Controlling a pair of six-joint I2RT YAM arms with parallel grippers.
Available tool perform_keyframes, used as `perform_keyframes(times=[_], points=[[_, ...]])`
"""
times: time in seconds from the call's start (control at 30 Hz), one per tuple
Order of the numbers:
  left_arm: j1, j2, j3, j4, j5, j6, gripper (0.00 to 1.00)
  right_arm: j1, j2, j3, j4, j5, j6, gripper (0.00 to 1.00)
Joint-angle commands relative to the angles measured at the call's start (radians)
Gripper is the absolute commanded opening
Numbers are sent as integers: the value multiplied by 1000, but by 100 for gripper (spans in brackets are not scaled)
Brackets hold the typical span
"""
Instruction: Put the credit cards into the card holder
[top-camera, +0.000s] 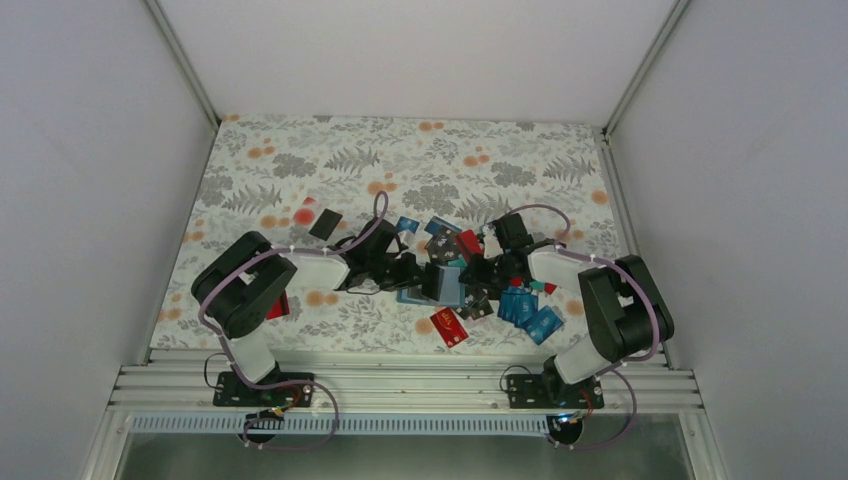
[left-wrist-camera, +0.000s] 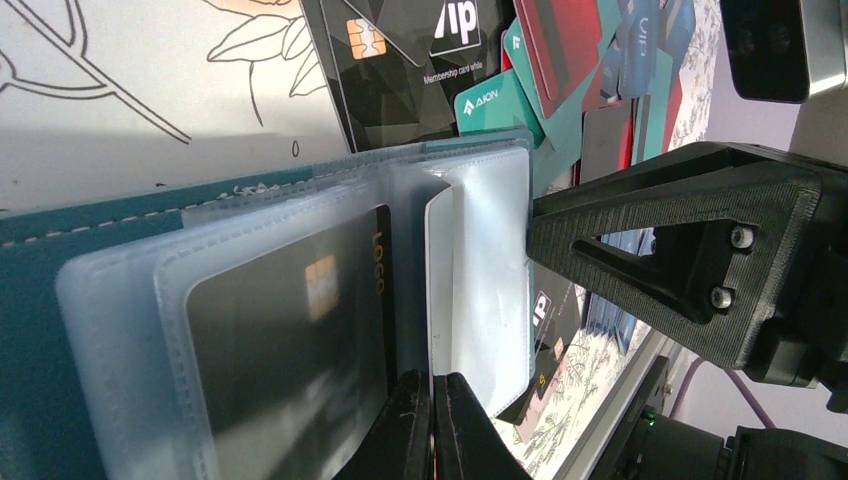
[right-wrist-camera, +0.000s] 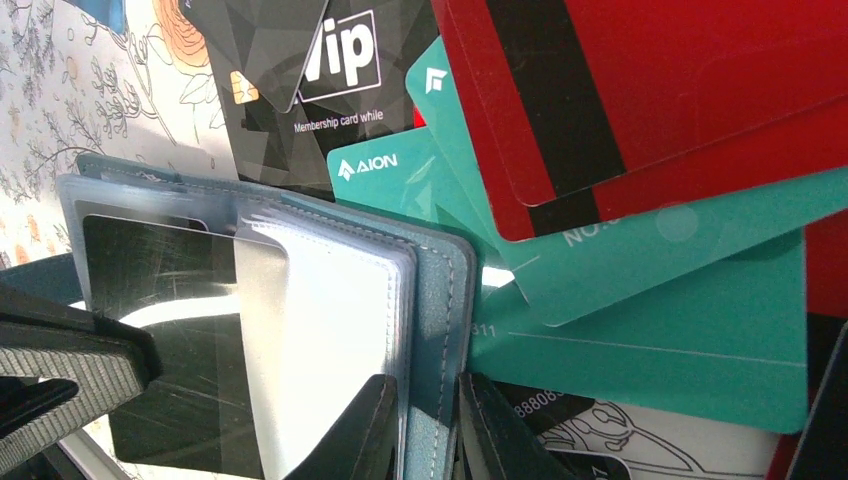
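Top external view, item one: card holder (top-camera: 445, 283), a soft teal-blue cover lying open at the middle of the worktop (top-camera: 300, 160), between the two arm tips. Seen from the wrists, it has pale stitching along the hem (right-wrist-camera: 450, 300) and clear, slightly frosted plastic sleeves (left-wrist-camera: 470, 260) fanned out inside. One sleeve carries a glossy black card (left-wrist-camera: 290, 340) with a gold chip.

Item two: credit cards, thin, stiff and rectangular.
- A blue cluster (top-camera: 525, 310) lies just right of the holder.
- One red card (top-camera: 448, 327) lies in front of it.
- One black card (top-camera: 325, 223) lies apart at the left.
- In the right wrist view, red cards with a black stripe (right-wrist-camera: 700, 90), teal cards (right-wrist-camera: 650, 330) and a black "VIP" card (right-wrist-camera: 330, 70) overlap just behind the holder.

Item three: left end effector (left-wrist-camera: 432, 420), clenched, pinching the lower edge of a sleeve.

Item four: right end effector (right-wrist-camera: 428, 390), matt black ribbed plastic. Its fingers are pressed on either side of the teal cover and outer sleeves, grasping the holder.

Setting: the worktop is covered in a cloth printed with grey ferns and orange blossoms. Plain pale walls (top-camera: 90, 150) enclose it, and ribbed aluminium rails (top-camera: 400, 385) run along the near edge.
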Motion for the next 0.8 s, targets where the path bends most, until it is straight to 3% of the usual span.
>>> perform_keyframes(times=[0.0,0.5,0.77], points=[[-3,29,15,32,-10,23,2,1,6,-30,-45,9,2,17],[-30,44,-2,99,-37,7,2,1,8,-40,-40,8,16,19],[-68,66,9,79,-85,5,2,2,-75,8,-137,47,-27,33]])
